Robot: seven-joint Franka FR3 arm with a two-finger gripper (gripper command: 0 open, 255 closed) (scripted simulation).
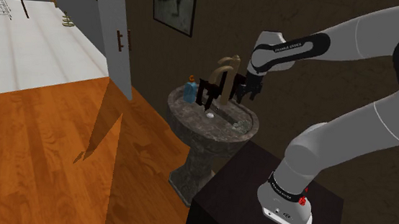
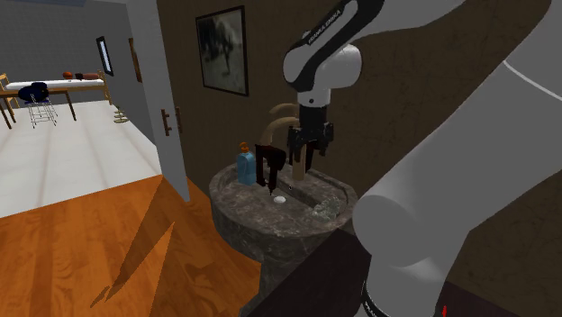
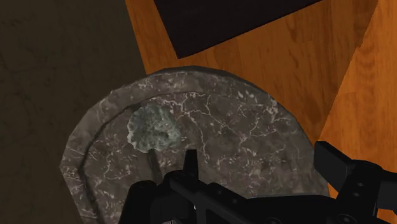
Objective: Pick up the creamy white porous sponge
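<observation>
The sponge (image 1: 239,123) is a mottled grey-white porous lump lying on the sink's surface, near the wall on the side closest to my stand. From the second exterior view the sponge (image 2: 326,208) sits at the basin's right; in the wrist view the sponge (image 3: 151,129) lies on marbled stone ahead of the hand. My black gripper (image 1: 248,97) hangs above the sink beside the faucet, a little up from the sponge and not touching it. In the second exterior view the gripper (image 2: 304,158) points down with its fingers apart and nothing between them.
The dark marbled pedestal sink (image 1: 190,123) carries a bronze faucet (image 1: 227,68), a blue bottle (image 1: 189,91), a black upright object (image 1: 210,94) and a small white item (image 1: 209,116). My dark stand (image 1: 257,198) abuts the sink. A door (image 1: 117,30) and wood floor lie to the shoulder view's left.
</observation>
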